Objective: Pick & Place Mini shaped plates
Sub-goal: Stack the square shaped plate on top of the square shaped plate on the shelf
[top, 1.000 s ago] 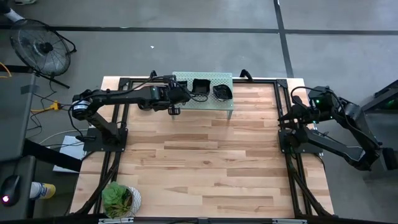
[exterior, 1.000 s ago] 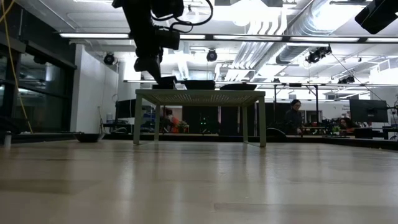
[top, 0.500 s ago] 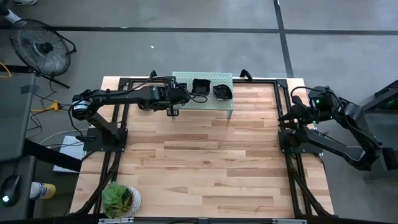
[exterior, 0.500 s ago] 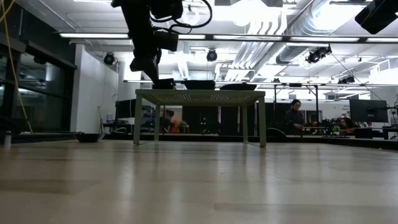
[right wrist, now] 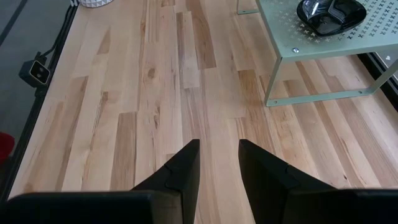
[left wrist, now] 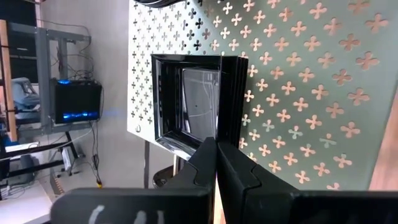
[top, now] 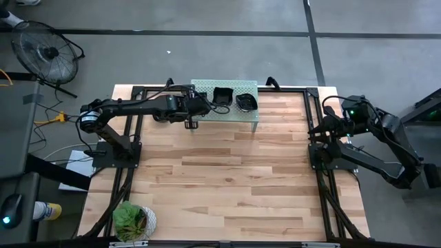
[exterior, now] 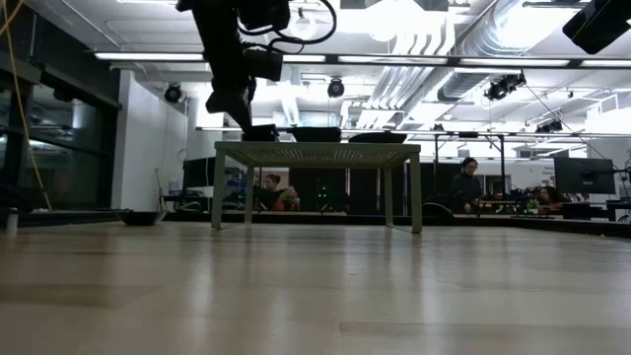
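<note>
At the high view's top centre, the pale green shelf [top: 224, 100] carries the square plates [top: 222, 95] and a wavy one [top: 246, 102]; my left gripper [left wrist: 216, 163], pinched together and empty, could shove that stack off, while my right gripper [right wrist: 219, 163] idles, parted.

Both arms are dark, near black, built of chunky jointed links on black frame bases. The left arm [top: 131, 109] has a pale round cap at its shoulder joint and black cables along it. The right arm [top: 375, 141] shows a small green light near its wrist. Its fingers [right wrist: 177, 171] are matte black wedges.
</note>
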Controlling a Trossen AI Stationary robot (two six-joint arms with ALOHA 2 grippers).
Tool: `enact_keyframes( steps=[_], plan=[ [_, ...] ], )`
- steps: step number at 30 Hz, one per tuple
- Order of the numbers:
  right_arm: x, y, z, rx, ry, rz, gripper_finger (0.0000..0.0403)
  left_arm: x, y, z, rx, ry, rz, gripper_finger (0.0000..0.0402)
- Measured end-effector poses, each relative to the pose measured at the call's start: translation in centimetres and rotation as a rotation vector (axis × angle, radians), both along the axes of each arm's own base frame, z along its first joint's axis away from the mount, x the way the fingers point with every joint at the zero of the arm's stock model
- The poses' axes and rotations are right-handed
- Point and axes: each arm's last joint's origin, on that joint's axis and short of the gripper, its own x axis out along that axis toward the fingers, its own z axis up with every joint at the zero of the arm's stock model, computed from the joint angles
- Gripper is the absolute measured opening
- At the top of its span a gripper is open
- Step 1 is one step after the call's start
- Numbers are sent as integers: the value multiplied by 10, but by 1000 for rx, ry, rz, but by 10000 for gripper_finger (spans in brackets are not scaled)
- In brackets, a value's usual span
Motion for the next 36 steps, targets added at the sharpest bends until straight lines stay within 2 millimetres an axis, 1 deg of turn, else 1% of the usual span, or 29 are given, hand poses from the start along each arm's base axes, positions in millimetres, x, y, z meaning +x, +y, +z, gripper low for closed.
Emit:
enact_keyframes(
  steps=[6, 19, 21, 29, 32, 36],
  plan=[
    [0, 0, 0, 0, 0, 0, 106, 1, -1, -1, -37, -10, -21, 1],
    [0, 0, 0, 0, 0, 0, 106, 0, -1, 0, -28, -9, -17, 4],
    [0, 0, 0, 0, 0, 0, 106, 0, -1, 0, -25, -9, -15, 14],
    [0, 0, 0, 0, 0, 0, 106, 0, 0, 0, -20, -8, -12, 77],
    [0, 0, 0, 0, 0, 0, 106, 0, 0, 0, -20, -8, -13, 87],
    [0, 0, 0, 0, 0, 0, 106, 0, 0, 0, -18, -3, -18, 90]
  ],
)
